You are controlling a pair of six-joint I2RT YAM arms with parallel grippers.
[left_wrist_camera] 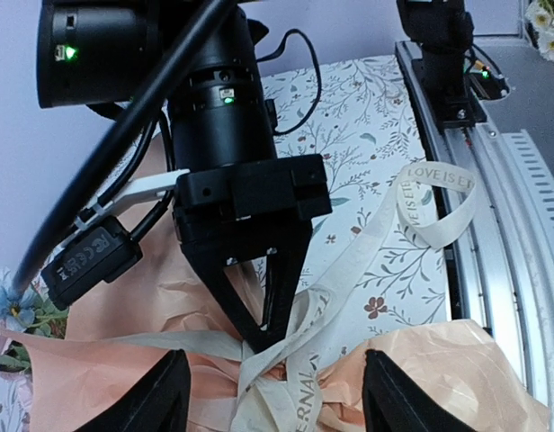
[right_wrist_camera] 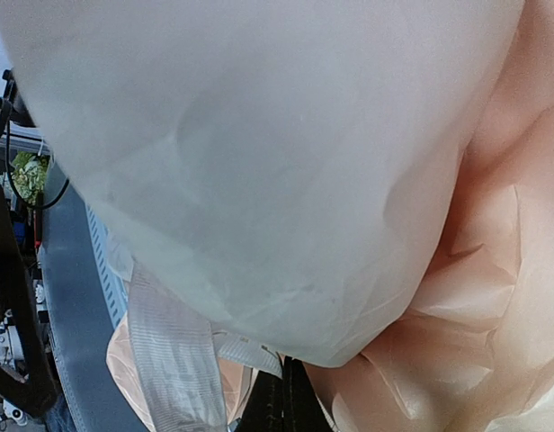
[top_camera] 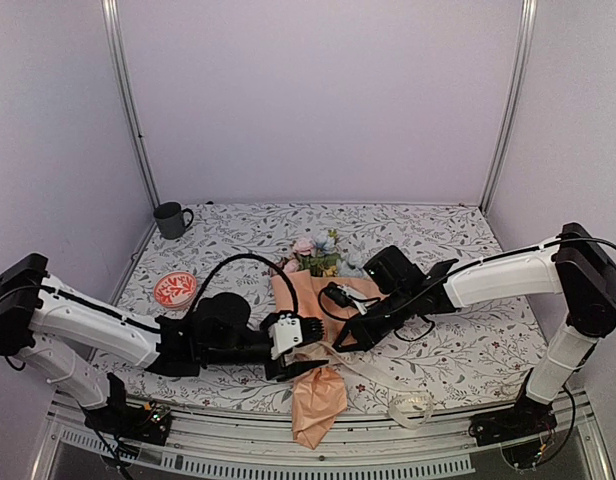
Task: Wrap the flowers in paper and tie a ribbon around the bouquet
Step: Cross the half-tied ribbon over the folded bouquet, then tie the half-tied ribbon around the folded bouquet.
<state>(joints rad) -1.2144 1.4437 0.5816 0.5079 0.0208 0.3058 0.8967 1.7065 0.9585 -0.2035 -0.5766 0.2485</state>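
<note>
The wrapping looked done: the flowers [top_camera: 316, 250] sat inside the peach paper [left_wrist_camera: 457, 369], and the bouquet [top_camera: 296, 300] lay on the bench [top_camera: 468, 350], blooms toward the back wall and the paper's tail hanging over the near edge. The lettered ribbon [left_wrist_camera: 376, 256] crossed the paper in a loose tangle at the cone's waist, its long end curling off toward the near rail. I'd judge the knot was not yet pulled tight, and there was no bow. The left gripper [left_wrist_camera: 277, 387] stood spread, a finger on either side of that crossing, gripping nothing. The right gripper [left_wrist_camera: 263, 333] was pressed together, its tip down in the tangle; whether it nipped a strand I couldn't tell
</note>
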